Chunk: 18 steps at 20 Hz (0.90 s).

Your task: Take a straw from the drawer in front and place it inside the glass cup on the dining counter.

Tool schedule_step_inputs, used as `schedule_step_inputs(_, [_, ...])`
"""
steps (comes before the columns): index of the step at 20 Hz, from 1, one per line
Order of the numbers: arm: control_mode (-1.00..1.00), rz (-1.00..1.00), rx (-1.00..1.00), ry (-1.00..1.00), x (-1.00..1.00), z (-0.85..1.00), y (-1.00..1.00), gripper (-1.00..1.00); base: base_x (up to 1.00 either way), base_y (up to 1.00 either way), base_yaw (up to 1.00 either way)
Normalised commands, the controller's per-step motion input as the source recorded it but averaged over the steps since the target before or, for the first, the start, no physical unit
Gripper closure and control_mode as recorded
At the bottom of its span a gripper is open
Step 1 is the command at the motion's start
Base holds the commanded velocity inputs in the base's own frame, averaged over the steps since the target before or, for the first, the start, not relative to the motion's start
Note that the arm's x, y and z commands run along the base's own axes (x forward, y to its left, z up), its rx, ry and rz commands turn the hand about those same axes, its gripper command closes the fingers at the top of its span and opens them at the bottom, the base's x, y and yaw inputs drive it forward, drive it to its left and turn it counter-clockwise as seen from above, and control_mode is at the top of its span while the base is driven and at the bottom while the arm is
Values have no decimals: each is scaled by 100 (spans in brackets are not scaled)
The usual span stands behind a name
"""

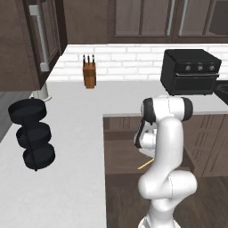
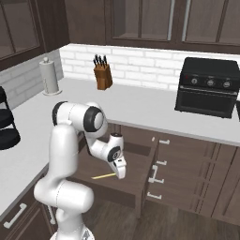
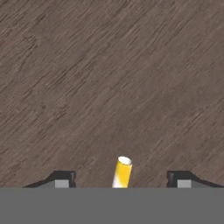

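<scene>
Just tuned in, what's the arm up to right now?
The arm has reached down into the open drawer and set its gripper over the straw. In the hand view the straw's end sits between the two fingertips, which stand apart on either side without touching it. The straw lies on the drawer floor, not yet picked up.

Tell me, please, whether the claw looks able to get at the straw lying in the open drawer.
Probably yes: the drawer stands open, the claw is low inside it, and the straw lies between its spread fingertips with nothing in the way.
</scene>
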Motion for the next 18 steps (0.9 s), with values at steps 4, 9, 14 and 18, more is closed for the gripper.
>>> schedule_step_inputs(4, [-100,0,0,1,14,-14,5,-100,0,0,0])
schedule_step_inputs(9, [-100,0,0,0,-22,-55,6,100,0,0,0])
schedule_step_inputs(14, [-100,0,0,-8,-59,-62,4,100,0,0,0])
schedule_step_inputs(18, [-100,0,0,-13,-49,-65,0,100,0,0,0])
